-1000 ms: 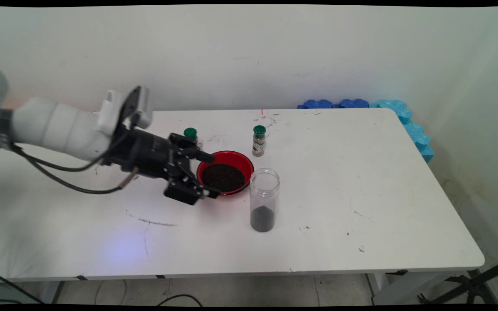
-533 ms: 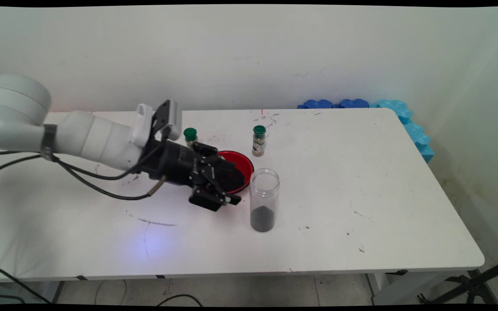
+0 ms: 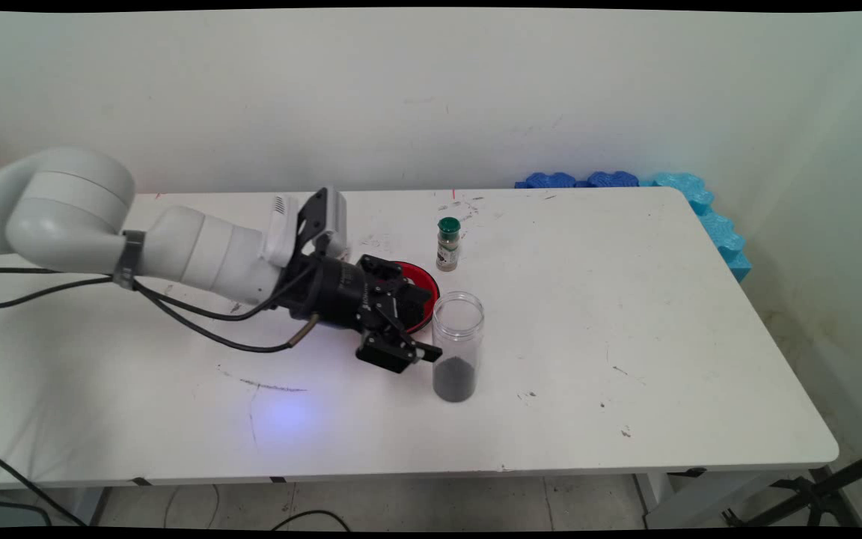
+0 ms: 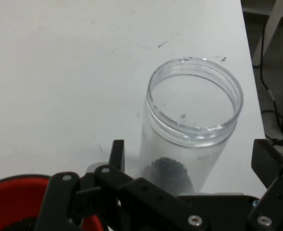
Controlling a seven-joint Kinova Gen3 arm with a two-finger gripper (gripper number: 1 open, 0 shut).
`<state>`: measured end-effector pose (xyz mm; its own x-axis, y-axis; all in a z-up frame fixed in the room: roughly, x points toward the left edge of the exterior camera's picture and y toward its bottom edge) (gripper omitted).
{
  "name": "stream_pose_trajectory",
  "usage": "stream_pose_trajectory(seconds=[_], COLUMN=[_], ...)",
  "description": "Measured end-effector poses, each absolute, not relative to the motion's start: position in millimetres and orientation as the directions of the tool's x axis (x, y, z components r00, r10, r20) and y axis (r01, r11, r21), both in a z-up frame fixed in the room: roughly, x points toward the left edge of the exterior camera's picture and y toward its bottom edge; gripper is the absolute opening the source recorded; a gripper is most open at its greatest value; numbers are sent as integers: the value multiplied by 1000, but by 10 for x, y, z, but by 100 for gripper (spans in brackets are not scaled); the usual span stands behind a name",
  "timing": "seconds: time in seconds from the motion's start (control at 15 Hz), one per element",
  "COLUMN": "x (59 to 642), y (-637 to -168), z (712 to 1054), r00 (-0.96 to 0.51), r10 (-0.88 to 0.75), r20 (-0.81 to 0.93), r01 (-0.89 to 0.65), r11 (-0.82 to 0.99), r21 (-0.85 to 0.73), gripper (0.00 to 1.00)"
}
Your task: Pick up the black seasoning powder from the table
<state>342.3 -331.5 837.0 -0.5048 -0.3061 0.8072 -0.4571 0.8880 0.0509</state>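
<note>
My gripper (image 3: 429, 326) is open and lies low over the table, pointing right at a clear open-topped jar (image 3: 458, 346). A small heap of dark grains sits in the jar's bottom. In the hand view the jar (image 4: 192, 120) stands just ahead of the gripper (image 4: 189, 155), in line with the gap between its two fingers, and neither finger touches it. A red bowl (image 3: 425, 286) holding the same dark grains lies under and behind the hand, mostly covered by it. Its rim shows at the lower left of the hand view as the bowl (image 4: 16, 190).
A small spice bottle with a green cap (image 3: 447, 244) stands behind the bowl. Blue foam pieces (image 3: 700, 206) lie along the table's far right corner. Black cables (image 3: 199, 329) hang from the arm over the table's left half. The table's front edge (image 4: 250, 72) runs just beyond the jar.
The arm has swung right across the red bowl, bringing the open gripper up to the jar. It now hides a second green-capped bottle behind it. Jar and bowl have not moved.
</note>
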Motion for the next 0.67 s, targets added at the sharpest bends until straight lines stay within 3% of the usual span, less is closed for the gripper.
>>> stream_pose_trajectory(seconds=[0.67], x=[3223], y=[-3445], z=[8202], r00=[-503], r10=[-284], r20=[816], r01=[-433], r11=[900], r21=[46], gripper=[100])
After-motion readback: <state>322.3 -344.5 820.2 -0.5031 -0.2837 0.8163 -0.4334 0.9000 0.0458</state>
